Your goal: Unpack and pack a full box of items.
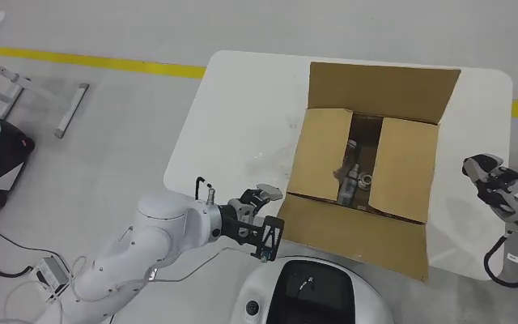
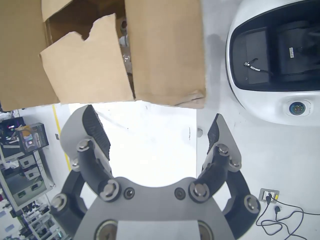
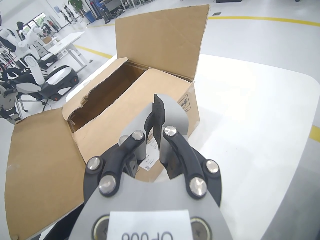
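Over on the left, my left end effector (image 1: 263, 220) hangs at the near edge of the worktop (image 1: 243, 113). Its fingers are spread wide with nothing between them, and it is close to the near corner of the box (image 1: 324, 154) but not touching it.

In the middle, the box sits on the worktop. The far flap stands up and the near flap is folded out toward me. The two side flaps lie partly across the opening, one with a torn edge, leaving a slot between them. Through that slot I can see the items (image 1: 353, 180) down inside, jumbled, a bottle and a round fitting among them.

On the right, my right end effector (image 1: 488, 180) is beyond the box's right side, apart from it, fingers pressed together on nothing.

My read is that we're barely started. The long flaps are open, but the side flaps need pushing back. Every item is still to come out, and then all of it has to be repacked.
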Motion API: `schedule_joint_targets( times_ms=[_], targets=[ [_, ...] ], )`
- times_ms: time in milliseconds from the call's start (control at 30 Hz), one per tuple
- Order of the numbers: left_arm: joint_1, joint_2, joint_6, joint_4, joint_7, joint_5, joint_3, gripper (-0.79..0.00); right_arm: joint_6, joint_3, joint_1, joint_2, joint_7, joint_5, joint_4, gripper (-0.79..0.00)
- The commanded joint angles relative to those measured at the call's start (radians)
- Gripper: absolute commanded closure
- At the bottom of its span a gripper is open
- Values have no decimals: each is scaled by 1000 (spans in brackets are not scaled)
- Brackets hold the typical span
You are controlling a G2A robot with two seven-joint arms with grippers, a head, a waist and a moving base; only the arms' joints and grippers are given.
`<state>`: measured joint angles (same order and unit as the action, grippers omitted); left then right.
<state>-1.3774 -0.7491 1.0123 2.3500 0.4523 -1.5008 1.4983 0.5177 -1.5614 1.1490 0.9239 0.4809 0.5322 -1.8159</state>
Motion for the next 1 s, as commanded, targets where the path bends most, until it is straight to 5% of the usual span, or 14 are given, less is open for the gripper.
schedule_joint_targets(
  times_ms=[0, 133, 167, 200, 233, 300, 500, 600, 667, 967],
  targets=[
    [-12, 12, 0, 0, -55, -14, 5, -785, 0, 1, 0, 0, 1, 0, 1, 0],
    [-17, 21, 0, 0, -132, -30, 15, -785, 0, 2, 2, 0, 1, 0, 4, 0],
    [-16, 23, 0, 0, -145, -40, 13, -736, -1, 2, 1, 0, 1, -1, 5, 0],
    [-14, 22, -8, -1, -148, -50, 13, -489, -1, 1, 1, 0, 1, -1, 6, 0],
    [-15, 21, -23, -6, -159, -46, 8, -348, 0, 0, 1, -1, 2, 0, 6, 0],
    [-5, 19, -36, -9, -178, -44, -2, -219, -1, -1, 0, -1, 2, 0, 8, 0],
    [33, 14, -48, -25, -201, -82, -58, -231, 0, -3, 6, -1, -2, 2, 13, 0],
    [49, 11, -58, -35, -200, -105, -87, -132, -2, -6, 10, -2, -1, -2, 11, 0],
    [58, 9, -70, -42, -204, -109, -102, 0, -1, -6, 12, -2, 0, -2, 13, 0],
    [104, -1, -100, -45, -209, -28, -112, 0, -4, 2, 13, -2, -2, -3, 31, 0]
  ],
)
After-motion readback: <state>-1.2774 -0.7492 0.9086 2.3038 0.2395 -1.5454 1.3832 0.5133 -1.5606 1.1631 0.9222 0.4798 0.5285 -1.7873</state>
